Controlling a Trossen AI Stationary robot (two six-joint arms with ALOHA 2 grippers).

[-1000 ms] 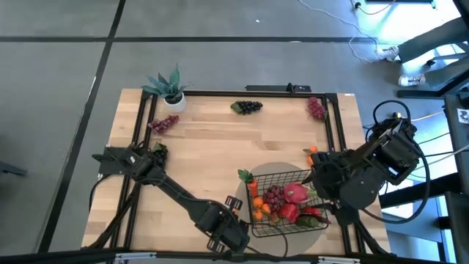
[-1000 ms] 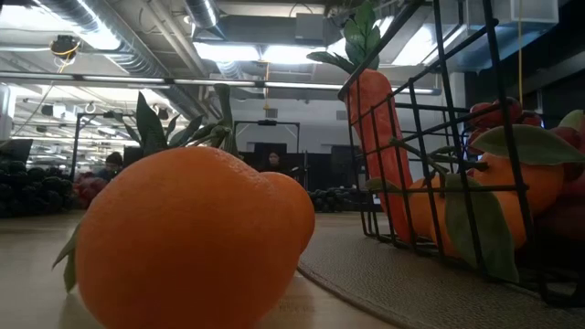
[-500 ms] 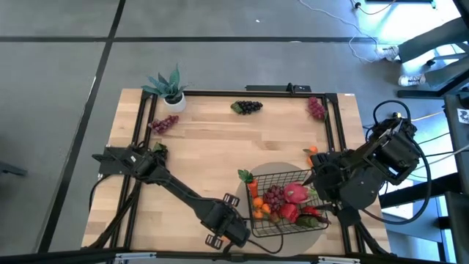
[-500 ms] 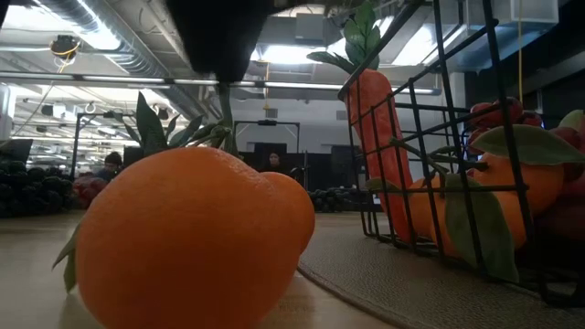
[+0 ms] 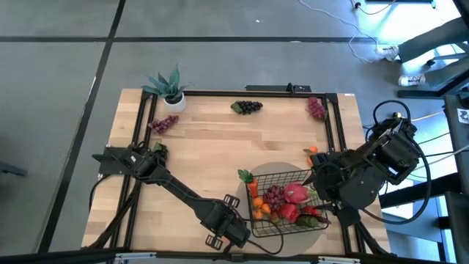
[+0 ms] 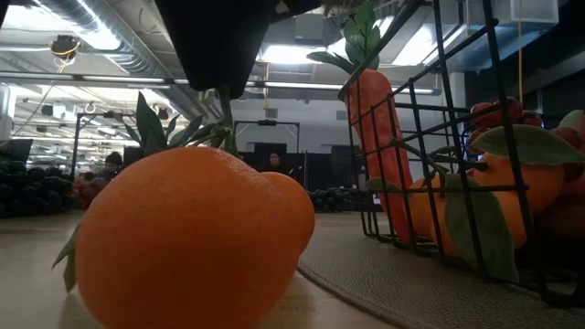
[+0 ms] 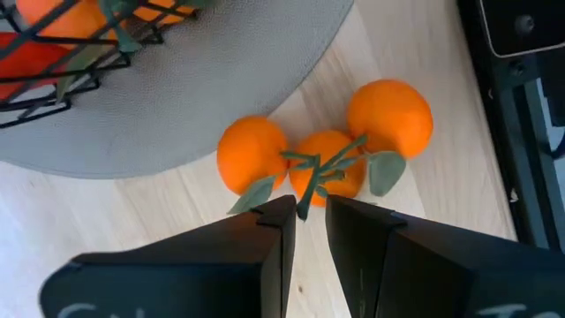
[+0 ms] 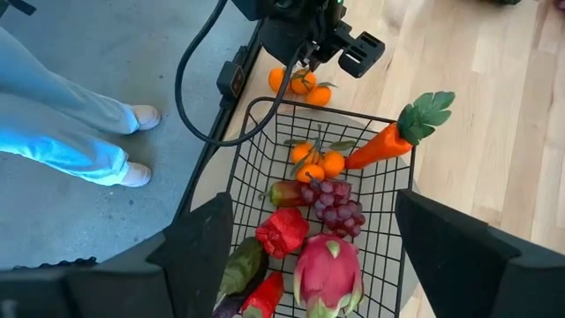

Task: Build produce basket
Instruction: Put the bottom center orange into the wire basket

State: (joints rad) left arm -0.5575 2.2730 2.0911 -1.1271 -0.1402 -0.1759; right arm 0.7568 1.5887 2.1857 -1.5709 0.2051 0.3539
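The left gripper (image 7: 305,210) hangs low over a cluster of three small oranges with green leaves (image 7: 325,150), its dark fingers (image 7: 279,231) parted only narrowly around the stem. The cluster lies on the wooden table (image 5: 212,147), just off the round grey mat (image 7: 168,115) and near the black wire-grid basket (image 5: 282,202), already loaded with a carrot, grapes, peppers and a pink dragon fruit (image 8: 328,269). A clean pick likely means pinching the stem squarely, then lifting clear of the basket wall. The right gripper (image 8: 309,265) hovers wide open above the basket.
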